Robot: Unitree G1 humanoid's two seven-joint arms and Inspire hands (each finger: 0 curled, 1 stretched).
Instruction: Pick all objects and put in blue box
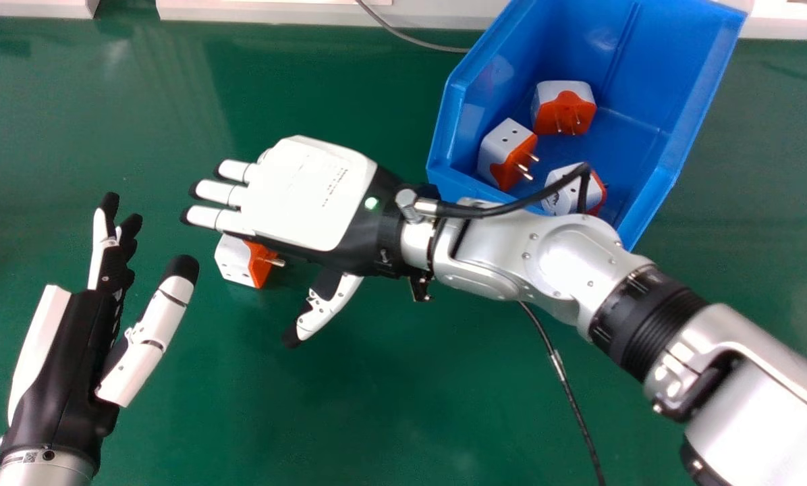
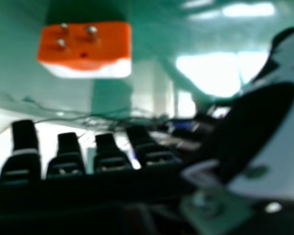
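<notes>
Lying under all of it is a big green table (image 1: 390,418). My silver right arm (image 1: 559,256) comes in from the right side and crosses over the near edge of the blue box (image 1: 707,74). The box is the next biggest thing, and it sits at the far side, to the right of the middle.

My right hand (image 1: 302,196) is over the table, left of the box, with its back facing up. Its fingers are out straight, with the thumb held well apart from them, and they hold nothing. My left hand (image 1: 73,371) is at the left side, its fingers and thumb apart too, with nothing in it.

Then come the small white and orange plugs. One plug (image 1: 235,260) is on the table, partly hidden under my right hand. In the right hand view, it is apart from my fingers, and its orange side shows three metal pins. Three more are in the box: a far plug (image 1: 564,108), a left plug (image 1: 505,155) and a near plug (image 1: 562,200) partly behind a black cable (image 1: 511,208). Smallest is a green light (image 1: 371,202) near my right wrist.
</notes>
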